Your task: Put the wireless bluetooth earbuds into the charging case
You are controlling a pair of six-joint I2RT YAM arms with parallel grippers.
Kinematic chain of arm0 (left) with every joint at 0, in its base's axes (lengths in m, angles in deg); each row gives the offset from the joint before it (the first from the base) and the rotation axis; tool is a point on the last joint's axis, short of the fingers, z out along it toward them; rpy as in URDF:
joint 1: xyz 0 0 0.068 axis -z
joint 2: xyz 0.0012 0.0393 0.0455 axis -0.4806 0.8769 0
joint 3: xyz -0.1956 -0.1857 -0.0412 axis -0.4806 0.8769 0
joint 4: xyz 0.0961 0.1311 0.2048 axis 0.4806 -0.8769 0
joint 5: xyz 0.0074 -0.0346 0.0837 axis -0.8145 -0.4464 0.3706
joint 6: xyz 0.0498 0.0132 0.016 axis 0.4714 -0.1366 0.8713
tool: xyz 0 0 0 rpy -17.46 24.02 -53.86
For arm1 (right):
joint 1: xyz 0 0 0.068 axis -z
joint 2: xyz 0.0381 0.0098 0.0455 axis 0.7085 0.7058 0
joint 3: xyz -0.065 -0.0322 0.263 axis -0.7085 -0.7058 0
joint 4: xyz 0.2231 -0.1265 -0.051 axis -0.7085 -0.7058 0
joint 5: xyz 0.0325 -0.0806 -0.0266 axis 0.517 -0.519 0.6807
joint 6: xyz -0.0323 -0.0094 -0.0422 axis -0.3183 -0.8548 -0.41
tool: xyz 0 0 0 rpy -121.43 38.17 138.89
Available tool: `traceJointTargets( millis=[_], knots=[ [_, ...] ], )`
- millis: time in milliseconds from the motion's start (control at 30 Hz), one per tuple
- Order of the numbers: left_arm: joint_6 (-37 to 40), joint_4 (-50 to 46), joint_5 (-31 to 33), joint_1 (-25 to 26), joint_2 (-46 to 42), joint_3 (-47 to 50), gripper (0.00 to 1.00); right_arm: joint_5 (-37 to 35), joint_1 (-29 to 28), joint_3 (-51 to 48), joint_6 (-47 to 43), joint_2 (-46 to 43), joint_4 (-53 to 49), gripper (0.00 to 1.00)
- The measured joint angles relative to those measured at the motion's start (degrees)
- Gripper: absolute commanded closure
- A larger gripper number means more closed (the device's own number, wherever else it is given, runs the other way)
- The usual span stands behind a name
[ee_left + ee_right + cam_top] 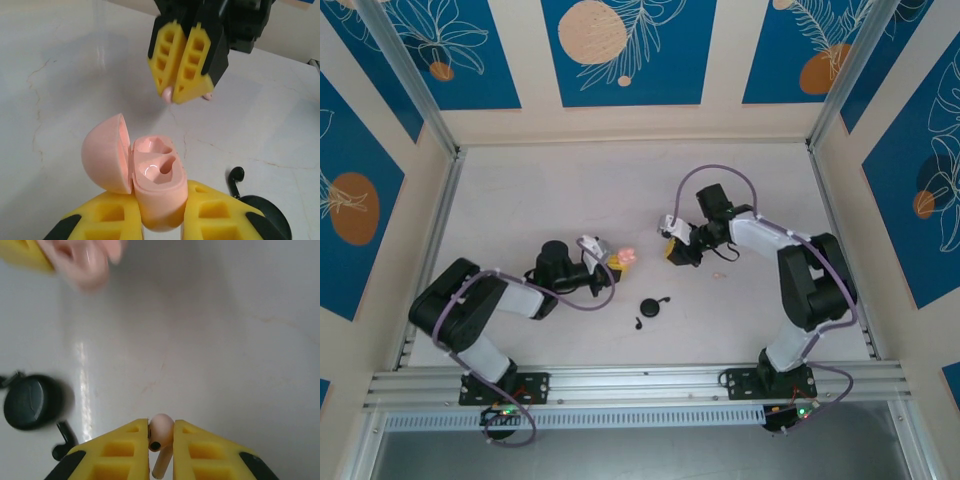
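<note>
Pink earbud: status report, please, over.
Left gripper shut on pink case, lid open, sockets empty. Right gripper shut on pink earbud, apart from case. Black case, black earbud lie aside; nothing between.

Blue floral walls (665, 60), white tabletop (520, 200)

Two robot arms (485, 300), two yellow-fingered grippers counted as one left gripper (161, 212) and one right gripper (161, 437), one open pale pink charging case (157, 175), one black round case (651, 308), two pale pink earbuds (161, 426), two black earbuds (638, 323) with short stems, one white table (520, 200)
</note>
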Motion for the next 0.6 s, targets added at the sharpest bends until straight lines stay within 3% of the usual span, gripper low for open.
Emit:
traceJointTargets(
  millis=[233, 600],
  knots=[
    [-1.05, 12.46, 0.83, 2.84, 8.33, -0.04, 0.9, 7.67, 3.23, -5.55, 7.96, -6.03, 10.91, 0.86],
    [-0.57, 16.44, 3.67, 6.99, 10.84, -5.4, 0.9, 14.47, 5.05, -17.25, 25.66, -14.8, 34.84, 0.86]
  ],
)
